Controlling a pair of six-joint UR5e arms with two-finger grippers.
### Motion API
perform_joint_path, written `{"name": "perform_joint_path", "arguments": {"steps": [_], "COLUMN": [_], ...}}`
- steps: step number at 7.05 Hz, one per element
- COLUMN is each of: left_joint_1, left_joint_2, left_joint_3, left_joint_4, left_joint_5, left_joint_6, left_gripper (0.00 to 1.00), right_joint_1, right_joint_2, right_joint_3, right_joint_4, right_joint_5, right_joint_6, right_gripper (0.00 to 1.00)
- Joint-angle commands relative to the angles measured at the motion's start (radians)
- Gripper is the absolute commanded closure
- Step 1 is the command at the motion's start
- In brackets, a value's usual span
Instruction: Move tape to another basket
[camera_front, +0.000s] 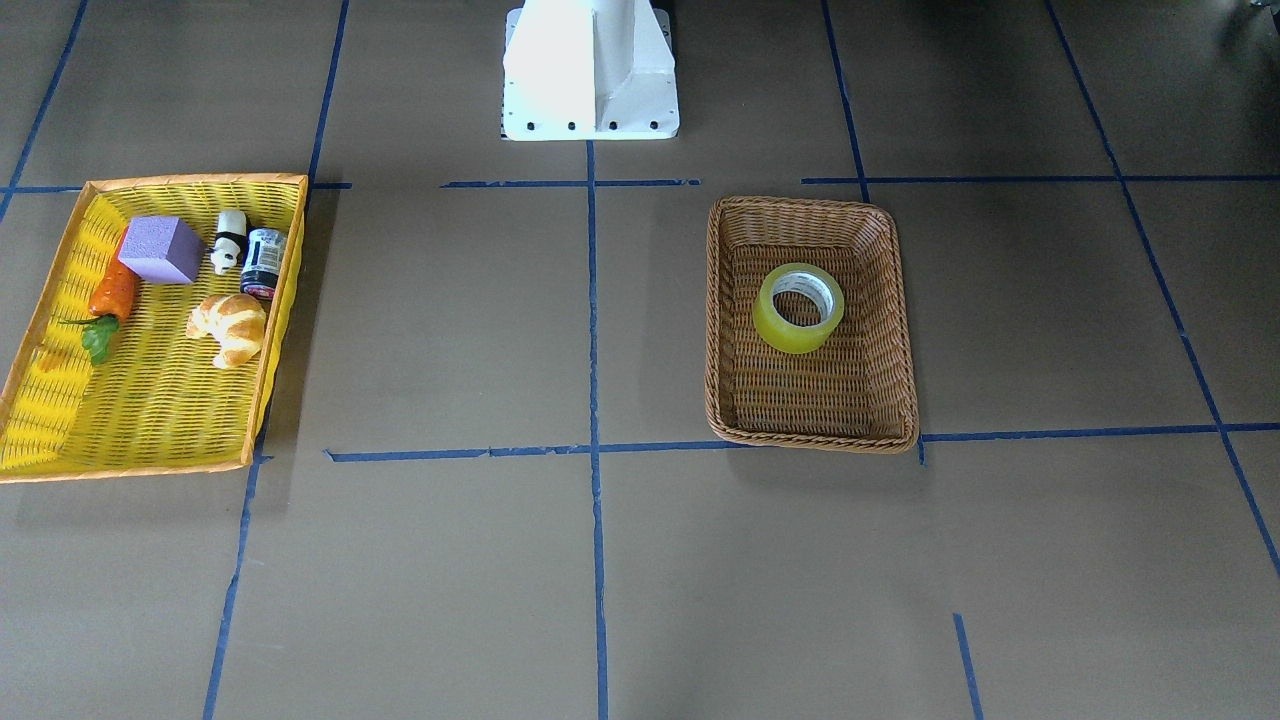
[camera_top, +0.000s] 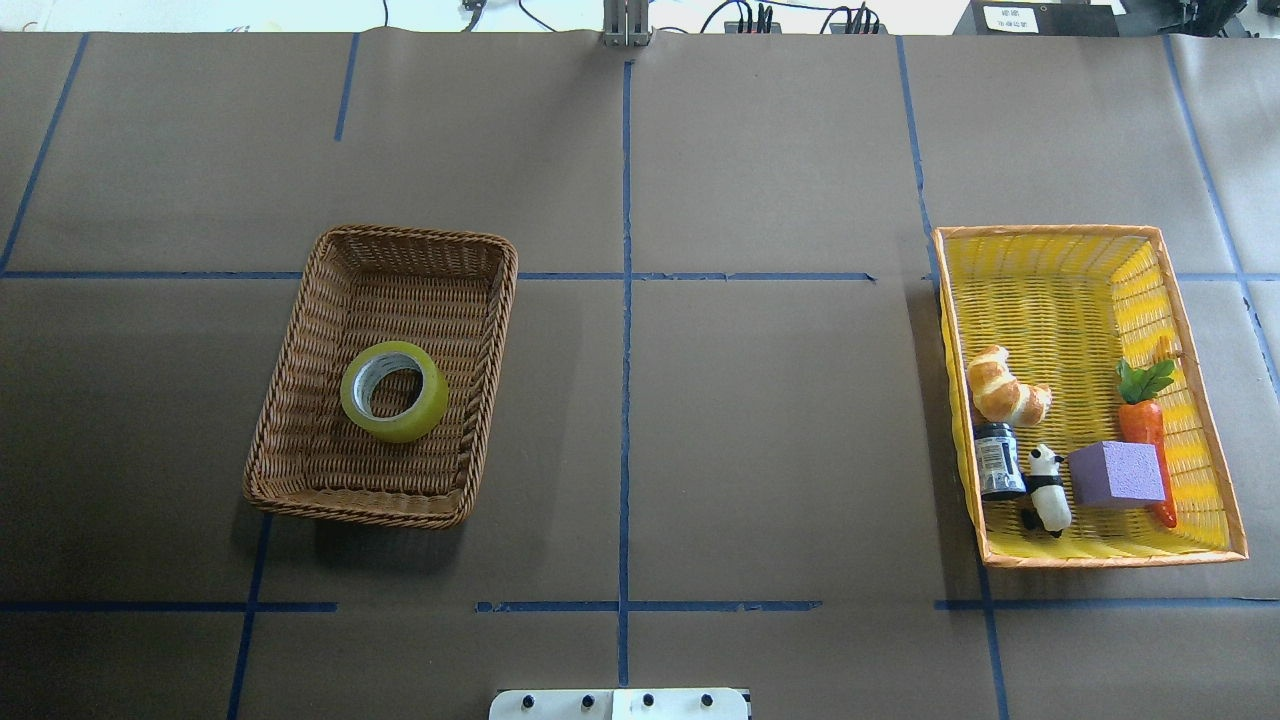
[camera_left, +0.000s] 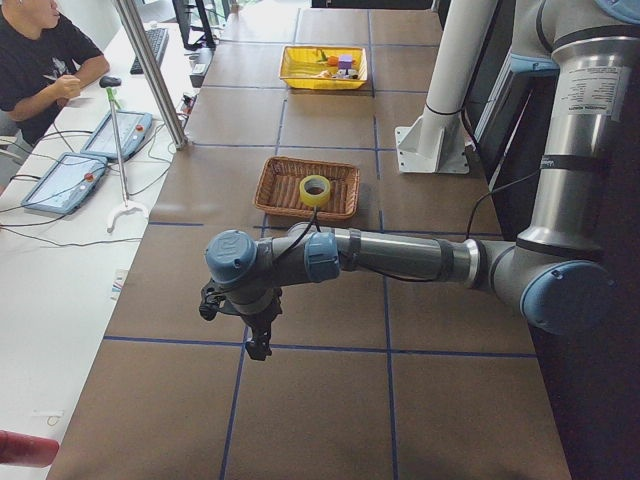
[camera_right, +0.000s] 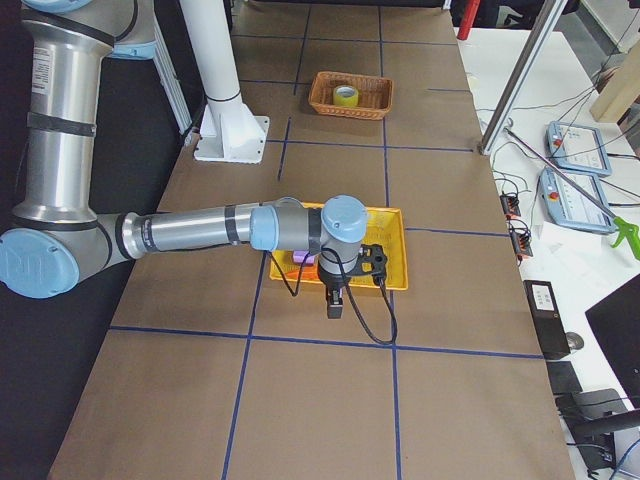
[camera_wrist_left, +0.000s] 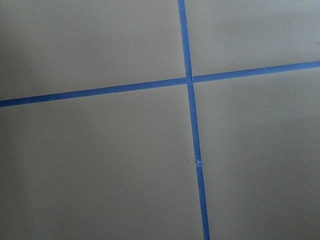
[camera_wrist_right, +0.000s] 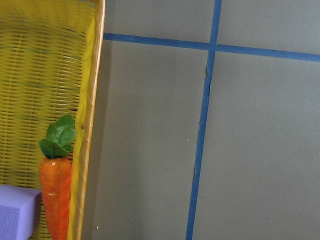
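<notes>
The tape (camera_front: 790, 336), a yellow-green roll with a white core, lies flat in the brown wicker basket (camera_front: 800, 206). Both show in the overhead view, the tape (camera_top: 422, 414) inside the basket (camera_top: 400, 236), and small in the left view (camera_left: 316, 200) and the right view (camera_right: 347, 96). My left gripper (camera_left: 256, 338) hangs above the bare table, well clear of the wicker basket. My right gripper (camera_right: 335, 300) hovers at the yellow basket's (camera_right: 396, 250) near edge. I cannot tell whether either is open or shut. The wrist views show no fingers.
The yellow basket (camera_top: 1060, 290) holds a croissant (camera_top: 1005, 387), a can (camera_top: 997, 460), a panda (camera_top: 1047, 490), a purple block (camera_top: 1118, 474) and a carrot (camera_top: 1145, 425). The robot base (camera_front: 590, 70) stands at the table's edge. An operator (camera_left: 40, 60) sits at a side desk.
</notes>
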Motion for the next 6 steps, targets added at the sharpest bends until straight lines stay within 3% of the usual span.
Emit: {"name": "perform_joint_path", "arguments": {"steps": [1,6], "left_joint_1": [0.0,0.0], "left_joint_2": [-0.006,0.002], "left_joint_3": [-0.001,-0.029], "left_joint_4": [0.0,0.003], "left_joint_5": [0.0,0.007], "left_joint_6": [-0.003,-0.001], "left_gripper": [0.0,0.0], "right_joint_1": [0.0,0.001], "right_joint_2": [0.023,0.012], "right_joint_3": [-0.03,-0.032], "right_joint_4": [0.001,0.0], "right_joint_5": [-0.002,-0.049], "right_joint_6": [-0.004,-0.004], "right_gripper": [0.0,0.0]}}
